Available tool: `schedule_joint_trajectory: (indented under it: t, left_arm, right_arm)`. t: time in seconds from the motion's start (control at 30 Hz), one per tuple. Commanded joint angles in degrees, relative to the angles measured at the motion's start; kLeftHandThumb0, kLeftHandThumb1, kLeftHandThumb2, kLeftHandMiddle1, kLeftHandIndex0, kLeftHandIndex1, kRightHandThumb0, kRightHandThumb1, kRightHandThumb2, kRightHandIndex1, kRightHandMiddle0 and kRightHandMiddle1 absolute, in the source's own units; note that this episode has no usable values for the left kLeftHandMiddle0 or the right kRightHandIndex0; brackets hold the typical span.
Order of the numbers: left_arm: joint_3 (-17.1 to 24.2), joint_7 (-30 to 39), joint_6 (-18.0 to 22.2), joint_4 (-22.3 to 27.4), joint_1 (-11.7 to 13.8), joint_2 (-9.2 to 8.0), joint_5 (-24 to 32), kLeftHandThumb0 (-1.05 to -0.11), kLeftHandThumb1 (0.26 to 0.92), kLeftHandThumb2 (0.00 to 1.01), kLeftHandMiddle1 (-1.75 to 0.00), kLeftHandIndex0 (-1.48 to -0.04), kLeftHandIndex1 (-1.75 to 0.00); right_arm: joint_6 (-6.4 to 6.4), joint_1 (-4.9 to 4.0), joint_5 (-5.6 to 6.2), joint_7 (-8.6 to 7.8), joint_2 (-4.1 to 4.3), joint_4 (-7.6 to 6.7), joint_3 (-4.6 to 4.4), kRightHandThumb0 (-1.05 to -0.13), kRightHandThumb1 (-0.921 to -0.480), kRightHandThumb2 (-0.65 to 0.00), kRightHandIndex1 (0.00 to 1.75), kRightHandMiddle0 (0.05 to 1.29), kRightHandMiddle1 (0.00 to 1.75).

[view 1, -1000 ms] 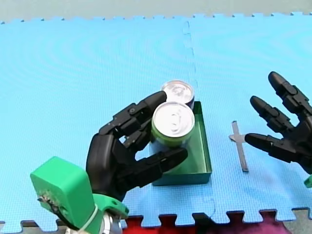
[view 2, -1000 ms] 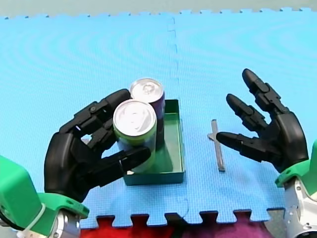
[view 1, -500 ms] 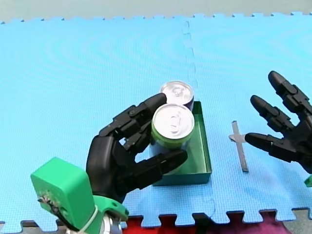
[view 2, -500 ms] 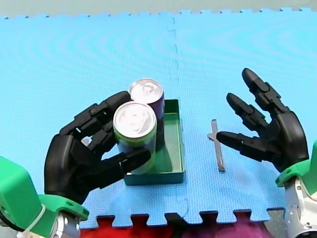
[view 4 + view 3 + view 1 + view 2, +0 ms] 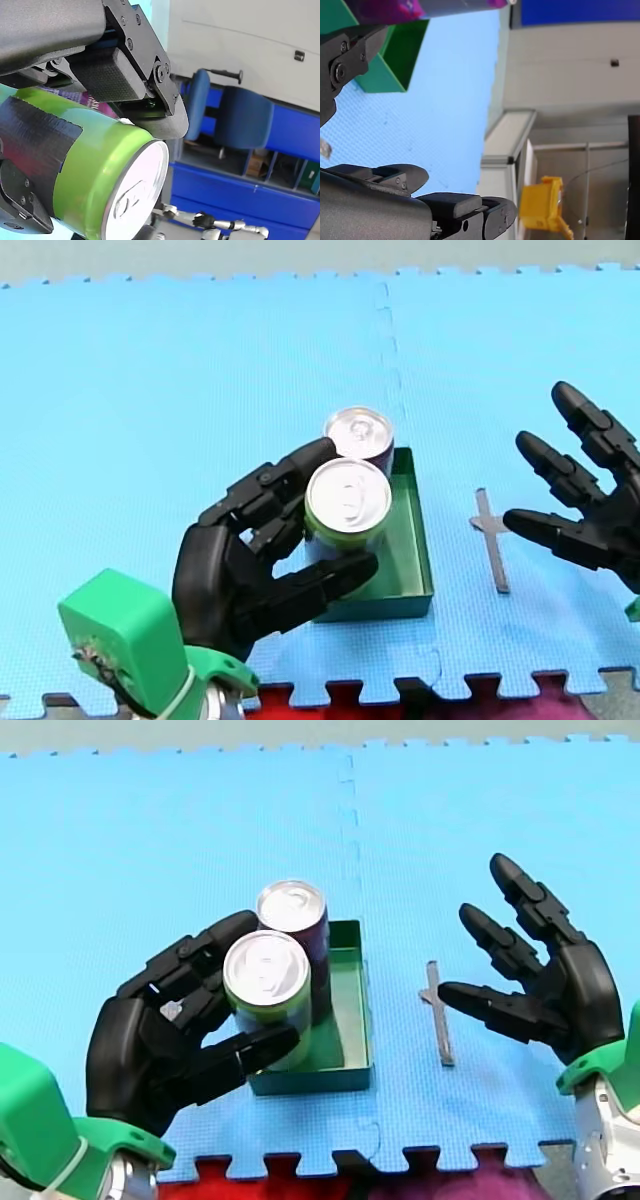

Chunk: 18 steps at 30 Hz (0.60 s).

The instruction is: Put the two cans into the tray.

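My left hand (image 5: 338,512) is shut on a green can (image 5: 348,492), held upright over the left part of the green tray (image 5: 418,530). The second wrist view shows this green can (image 5: 100,175) clamped between the fingers. A purple can (image 5: 358,432) stands upright at the tray's far left corner, right behind the green one; I cannot tell whether it is inside the rim. In the first wrist view the purple can (image 5: 420,7) sits by the tray (image 5: 395,60). My right hand (image 5: 545,475) hovers open to the right of the tray.
A cross of grey tape lies on the blue foam mat (image 5: 150,390) between the tray and my right hand. The mat's jagged front edge runs just below the tray, with red floor past it.
My left hand has shifted the green can slightly left and down toward the tray. The purple can has moved a touch left. The right hand has barely moved.
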State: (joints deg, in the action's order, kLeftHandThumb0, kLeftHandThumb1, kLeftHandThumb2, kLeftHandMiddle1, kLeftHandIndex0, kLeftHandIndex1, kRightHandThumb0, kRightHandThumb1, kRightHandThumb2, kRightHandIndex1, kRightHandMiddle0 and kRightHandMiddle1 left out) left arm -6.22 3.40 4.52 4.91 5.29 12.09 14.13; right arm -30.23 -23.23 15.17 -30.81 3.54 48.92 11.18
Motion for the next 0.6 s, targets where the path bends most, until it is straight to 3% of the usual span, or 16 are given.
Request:
schedule_joint_trajectory:
  t: [0.0, 0.4, 0.57]
  left_arm:
    - [0.2, 0.6, 1.3, -0.5, 0.0, 0.55, 0.4, -0.374, 0.755, 0.00, 0.00, -1.28, 0.00]
    - [0.3, 1.3, 1.7, 0.2, -0.6, 0.52, 0.6, -0.375, 0.755, 0.00, 0.00, -1.28, 0.00]
    - [0.1, 1.0, 1.2, 1.2, -0.6, 0.45, 0.4, -0.377, 0.754, 0.00, 0.00, -1.29, 0.00]
  right_arm:
    - [0.15, 0.14, 0.04, -0.01, 0.38, -0.43, 0.05, -0.580, -0.670, 0.000, 0.00, 0.30, 0.00]
    - [0.12, 0.20, -0.12, 0.02, 0.32, -0.33, -0.16, -0.583, -0.671, -0.001, 0.00, 0.29, 0.00]
    - [-0.17, -0.10, -0.09, -0.08, 0.28, 0.38, -0.07, -0.588, -0.673, -0.001, 0.00, 0.30, 0.00]
